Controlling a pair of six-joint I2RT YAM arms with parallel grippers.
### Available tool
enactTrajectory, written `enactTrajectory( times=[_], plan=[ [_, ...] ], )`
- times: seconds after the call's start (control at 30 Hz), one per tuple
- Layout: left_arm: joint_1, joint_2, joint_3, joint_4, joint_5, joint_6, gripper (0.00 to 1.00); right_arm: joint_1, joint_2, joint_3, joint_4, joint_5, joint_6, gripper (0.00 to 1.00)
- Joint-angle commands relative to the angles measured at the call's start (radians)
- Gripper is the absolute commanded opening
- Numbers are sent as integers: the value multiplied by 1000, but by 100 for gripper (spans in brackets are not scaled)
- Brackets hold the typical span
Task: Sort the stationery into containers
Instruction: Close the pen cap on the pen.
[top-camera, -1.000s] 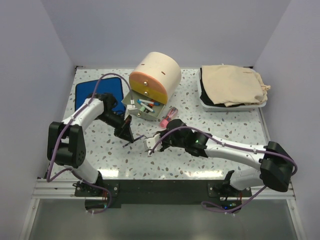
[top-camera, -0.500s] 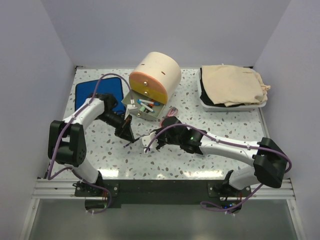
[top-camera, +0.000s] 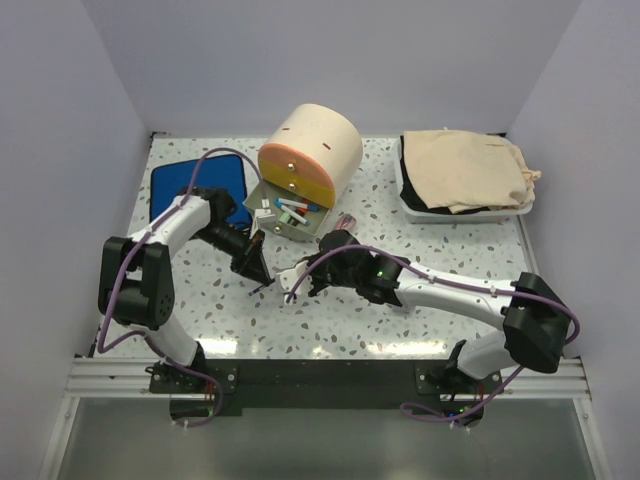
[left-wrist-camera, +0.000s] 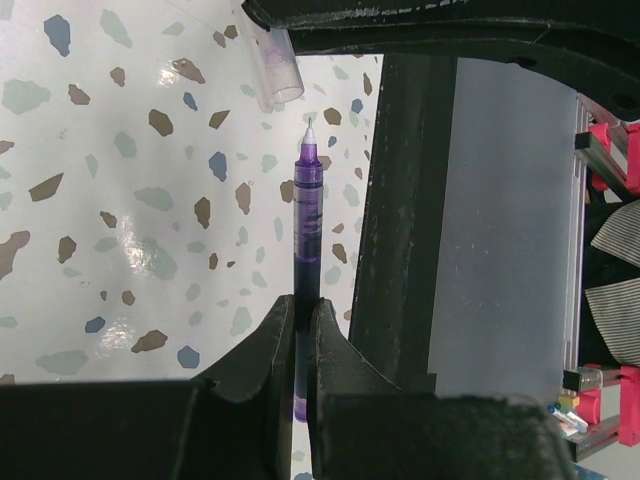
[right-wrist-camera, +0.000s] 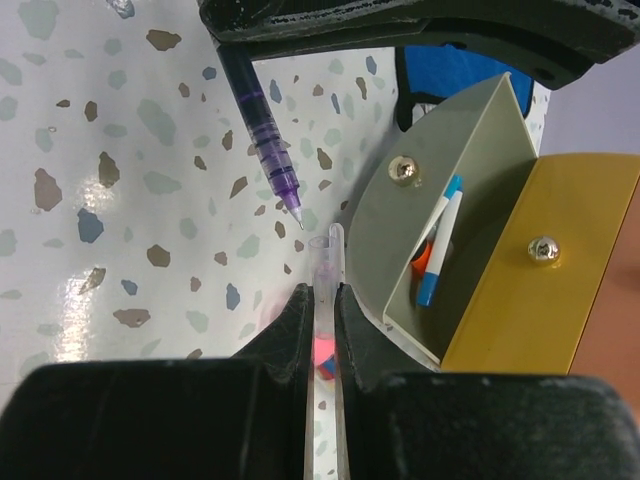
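Note:
My left gripper (top-camera: 257, 270) is shut on a thin purple pen (left-wrist-camera: 307, 230), tip bare and pointing away (top-camera: 266, 286). My right gripper (top-camera: 298, 284) is shut on a clear tubular cap (right-wrist-camera: 326, 270). The cap's open end sits just short of the pen tip (right-wrist-camera: 262, 130); it also shows at the top of the left wrist view (left-wrist-camera: 275, 70). The beige cabinet (top-camera: 312, 148) lies behind, its grey drawer (top-camera: 268, 203) pulled open with blue-tipped pens (right-wrist-camera: 440, 250) inside. A pink tube (top-camera: 346, 221) lies by the drawer.
A blue cloth (top-camera: 192, 186) lies at the back left behind my left arm. A white tray (top-camera: 410, 205) with a beige bag (top-camera: 462, 170) stands at the back right. The yellow drawer front (right-wrist-camera: 540, 270) is right of the grey drawer.
My right gripper has moved left with the cap, bringing its open end close to the pen tip. My left gripper has barely moved.

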Motion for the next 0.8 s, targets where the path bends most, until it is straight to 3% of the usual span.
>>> enactTrajectory(
  times=[0.0,0.77],
  plan=[
    [-4,7,19,-14,54,2,0,13,6,43,-9,-23,-34,0],
    [-7,56,50,-14,66,-3,0,39,29,72,-35,-43,-97,0]
  ],
)
